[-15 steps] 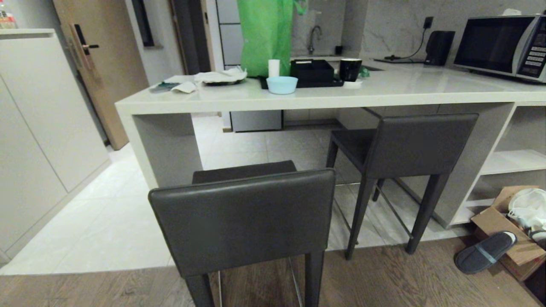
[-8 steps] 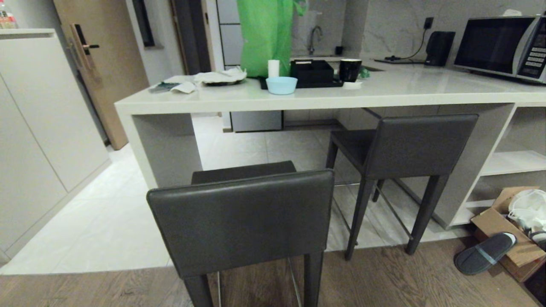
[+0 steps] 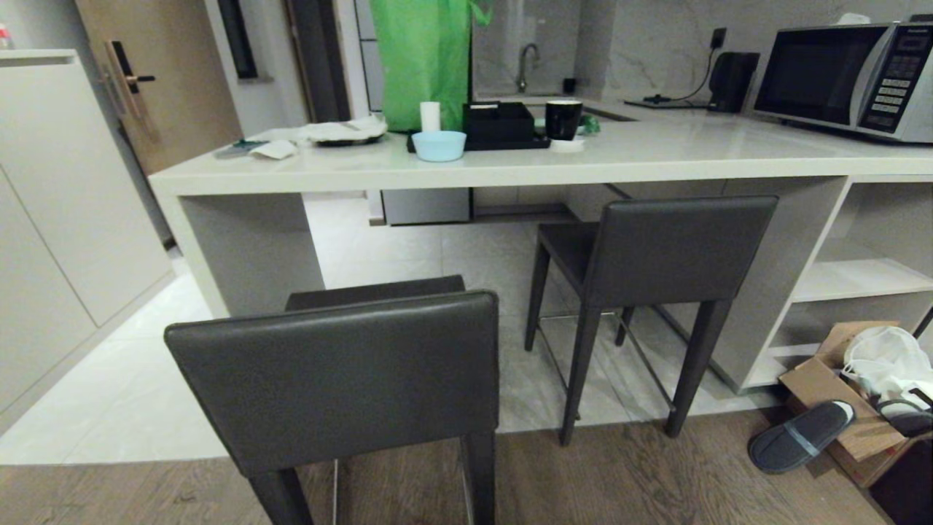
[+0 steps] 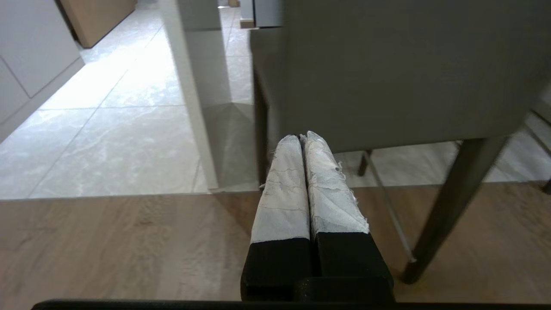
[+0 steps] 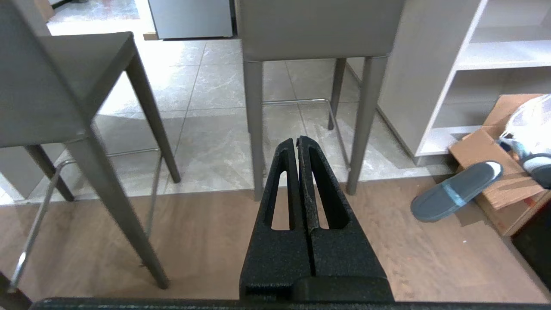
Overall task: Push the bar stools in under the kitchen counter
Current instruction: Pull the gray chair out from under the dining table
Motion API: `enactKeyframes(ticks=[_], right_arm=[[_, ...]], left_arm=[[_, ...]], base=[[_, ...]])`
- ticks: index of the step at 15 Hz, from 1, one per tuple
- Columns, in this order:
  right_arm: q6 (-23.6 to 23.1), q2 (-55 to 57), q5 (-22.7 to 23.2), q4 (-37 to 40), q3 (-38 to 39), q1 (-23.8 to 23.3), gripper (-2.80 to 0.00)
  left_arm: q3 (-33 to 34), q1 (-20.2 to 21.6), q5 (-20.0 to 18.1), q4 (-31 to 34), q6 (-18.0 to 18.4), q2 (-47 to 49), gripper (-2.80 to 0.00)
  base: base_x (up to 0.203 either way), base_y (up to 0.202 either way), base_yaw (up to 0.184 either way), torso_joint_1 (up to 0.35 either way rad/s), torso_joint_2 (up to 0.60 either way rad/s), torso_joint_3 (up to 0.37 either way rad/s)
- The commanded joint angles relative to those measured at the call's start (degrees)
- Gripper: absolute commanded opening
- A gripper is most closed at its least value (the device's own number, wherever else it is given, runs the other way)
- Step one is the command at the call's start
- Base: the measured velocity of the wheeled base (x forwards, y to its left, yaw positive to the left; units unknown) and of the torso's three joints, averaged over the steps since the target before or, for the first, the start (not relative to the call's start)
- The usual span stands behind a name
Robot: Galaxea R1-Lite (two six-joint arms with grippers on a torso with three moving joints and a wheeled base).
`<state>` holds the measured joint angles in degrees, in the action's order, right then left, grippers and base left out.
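We are viewing two bar stools in front of the worktop (image 3: pixel 510 171). The near stool (image 3: pixel 342 372) is standing with its backrest toward us, its rear legs on the wood floor (image 3: pixel 619 474), pulled well out from the worktop edge. The far stool (image 3: pixel 670 251) is sitting to the right of it and closer in, its seat partly under the slab, its rear legs at the line where tile floor (image 3: pixel 131 394) meets wood.

Neither arm is showing in the head view. In the left wrist view, the left tool (image 4: pixel 303 137) is pointing forward and slightly down above the wood floor, its two tape-wrapped fingers (image 4: pixel 284 189) pressed together and gripping nothing. The tips are lying just above the lower edge of the near stool's backrest as pictured; whether they are touching it, we cannot tell. In the right wrist view, the right tool (image 5: pixel 298 140) is likewise pointing forward and down, its black fingers (image 5: pixel 280 185) closed tip to tip and empty, aimed toward the gap between the far stool's rear legs, apart from both stools.

On the worktop, a light blue bowl (image 3: pixel 439 145), a black tray (image 3: pixel 499 127), a dark mug (image 3: pixel 563 119), a green bag (image 3: pixel 423 62) and a microwave (image 3: pixel 838 76) are standing. A cardboard box (image 3: pixel 838 386) and a slipper (image 3: pixel 800 436) are lying on the floor at the right, beside the open shelving (image 3: pixel 853 281).
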<state>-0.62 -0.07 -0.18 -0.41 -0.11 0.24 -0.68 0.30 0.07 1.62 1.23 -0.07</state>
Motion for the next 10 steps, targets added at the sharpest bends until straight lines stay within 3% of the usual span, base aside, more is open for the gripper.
enactKeyframes(ticks=[1,10], right_arm=[[0.0,0.07,0.01,-0.02,0.02,0.02,-2.8],[0.0,0.07,0.01,-0.02,0.02,0.02,-2.8]], left_arm=[[-0.02,0.05,0.01,-0.04,0.0,-0.01,-2.8],[0.04,0.05,0.01,-0.04,-0.52,-0.01,-2.8]], base=[[0.0,-0.198,0.001,0.002,0.0,0.002],[0.0,-0.196,0.002,0.003,0.0,0.002]])
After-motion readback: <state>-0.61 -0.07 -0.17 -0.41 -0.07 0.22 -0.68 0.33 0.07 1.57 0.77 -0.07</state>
